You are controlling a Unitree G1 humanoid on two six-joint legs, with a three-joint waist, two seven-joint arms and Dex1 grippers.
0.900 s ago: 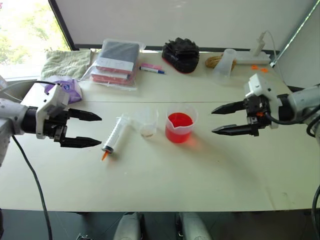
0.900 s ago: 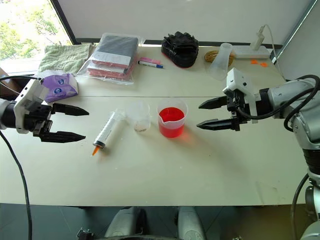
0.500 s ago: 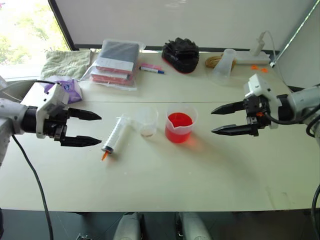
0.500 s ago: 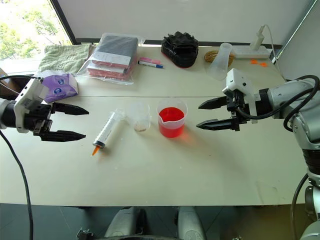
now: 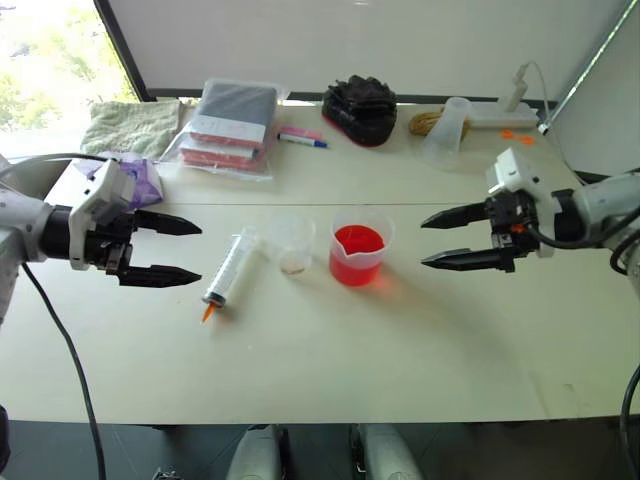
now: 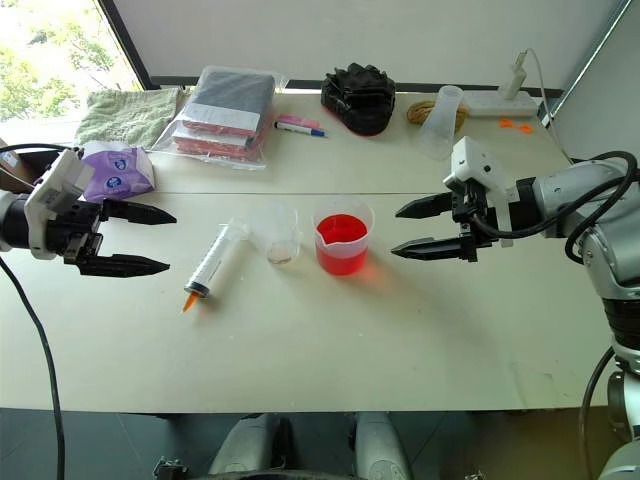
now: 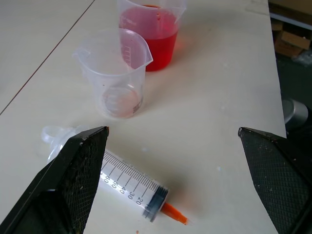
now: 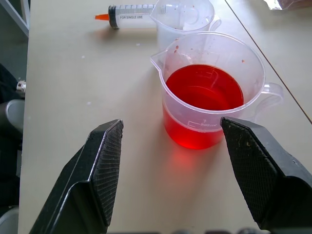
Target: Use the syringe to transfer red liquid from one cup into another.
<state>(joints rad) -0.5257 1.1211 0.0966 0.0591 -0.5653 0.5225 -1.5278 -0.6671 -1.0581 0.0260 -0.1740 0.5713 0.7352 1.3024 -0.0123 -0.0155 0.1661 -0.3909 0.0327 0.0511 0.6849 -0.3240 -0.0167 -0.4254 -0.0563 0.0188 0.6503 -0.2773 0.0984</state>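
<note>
1. Desk (image 5: pixel 420 350): pale top, task things in the middle, clutter along the far edge.
2. Left claw (image 5: pixel 176 251): fingers spread wide, empty, hovering just left of the syringe, pointing right toward it.
3. Right claw (image 5: pixel 444 240): fingers apart, empty, right of the beaker, pointing left, not touching it.
4. Wide beaker (image 5: pixel 358 246): upright at mid-desk, holds the red liquid (image 8: pixel 204 92), roughly half full.
5. Small clear cup (image 5: pixel 292 240): upright just left of the beaker, near it; no red liquid inside that I can see.
6. Syringe (image 5: pixel 229 271): lying flat on the desk, left of the small cup, orange tip toward the near edge, plunger end by the cup; barrel looks empty.
7. Progress: nothing done yet by the look of it. Left: grab syringe, draw from the beaker, squirt into the small cup.
</note>
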